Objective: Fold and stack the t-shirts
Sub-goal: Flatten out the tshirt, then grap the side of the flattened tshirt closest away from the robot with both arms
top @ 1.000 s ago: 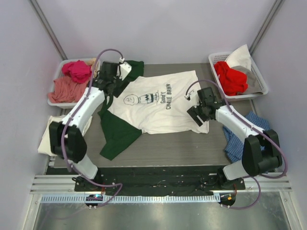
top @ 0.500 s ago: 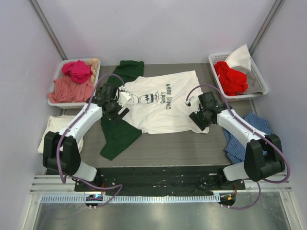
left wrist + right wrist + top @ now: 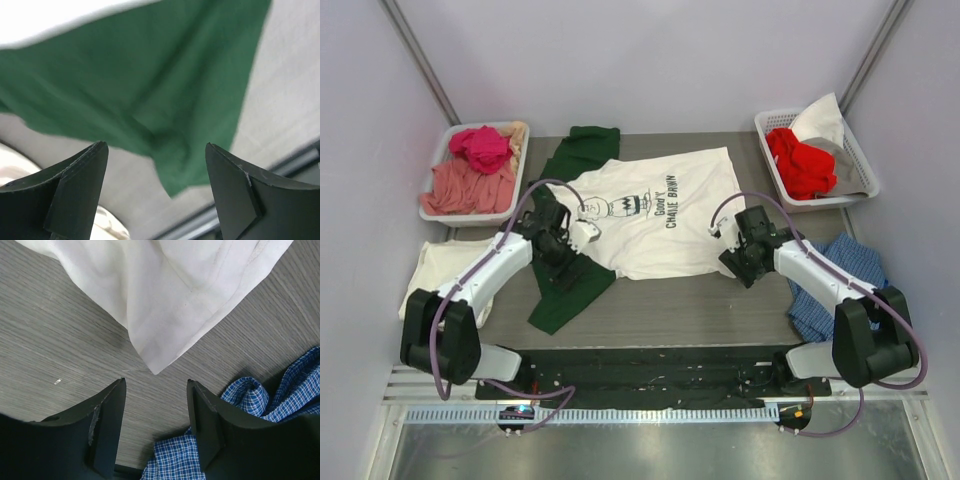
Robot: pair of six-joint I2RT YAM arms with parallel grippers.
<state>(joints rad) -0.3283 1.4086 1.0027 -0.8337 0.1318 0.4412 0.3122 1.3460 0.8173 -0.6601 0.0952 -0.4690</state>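
The grey bench (image 3: 700, 300) carries the white Charlie Brown t-shirt (image 3: 660, 230) spread flat at its middle. The shirt's own dark green sleeves lie spread at its left, and the cream t-shirt (image 3: 440, 270) hangs off the bench's left side. A blue checked cloth (image 3: 840, 265) lies at the right. The left pincer (image 3: 155, 150) hovers wide open and empty over a green sleeve. The right pincer (image 3: 156, 382) is partly open and empty, just short of the white shirt's near right corner.

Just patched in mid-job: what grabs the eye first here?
The white cartoon-print t-shirt lies spread in the middle, with its own dark green sleeves spread on its left. The left gripper hangs open over one green sleeve; the right gripper, open, faces the white shirt's near right corner.
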